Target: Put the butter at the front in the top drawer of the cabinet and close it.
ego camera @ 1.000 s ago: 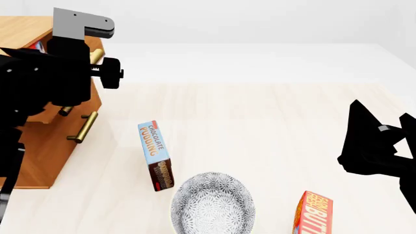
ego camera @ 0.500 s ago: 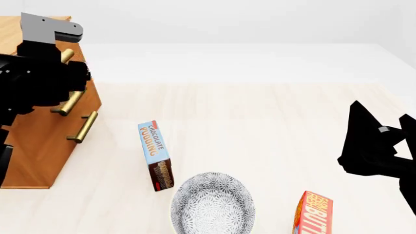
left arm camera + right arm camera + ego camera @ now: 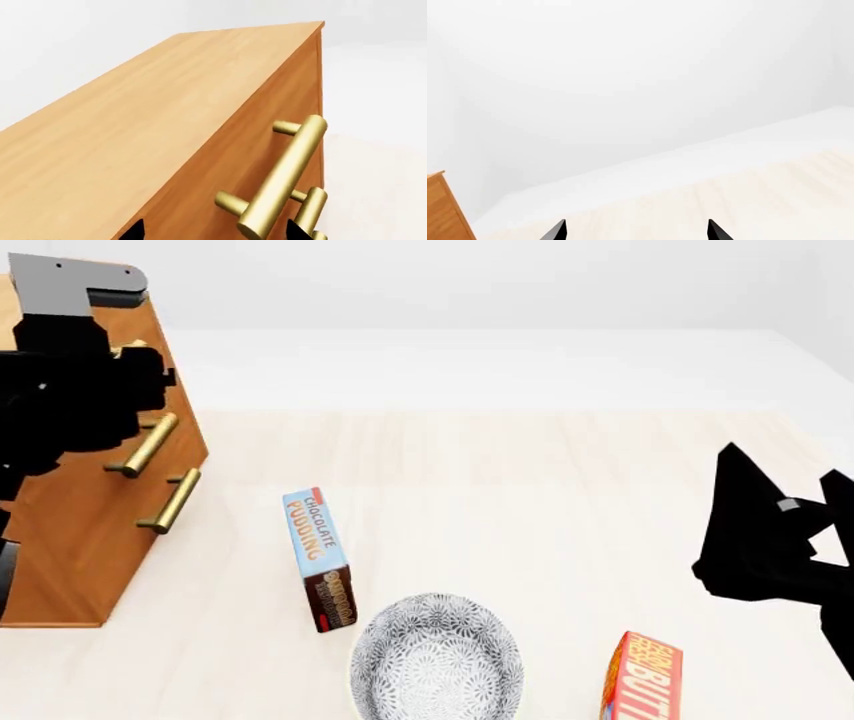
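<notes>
So on my far left there's the big orange-brown wooden cabinet (image 3: 100, 530), and its top drawer (image 3: 267, 125) with the brass bar handle (image 3: 283, 175) sits flush, fully pushed in. My left claw (image 3: 213, 231) is right up at that handle, tips spread wide, holding nothing. Moving right: blue-and-brown chocolate pudding box (image 3: 319, 558), patterned grey bowl (image 3: 437, 660), then one red and yellow-orange butter carton (image 3: 642, 678) on the table. My right claw (image 3: 636, 231) hangs open, empty.
</notes>
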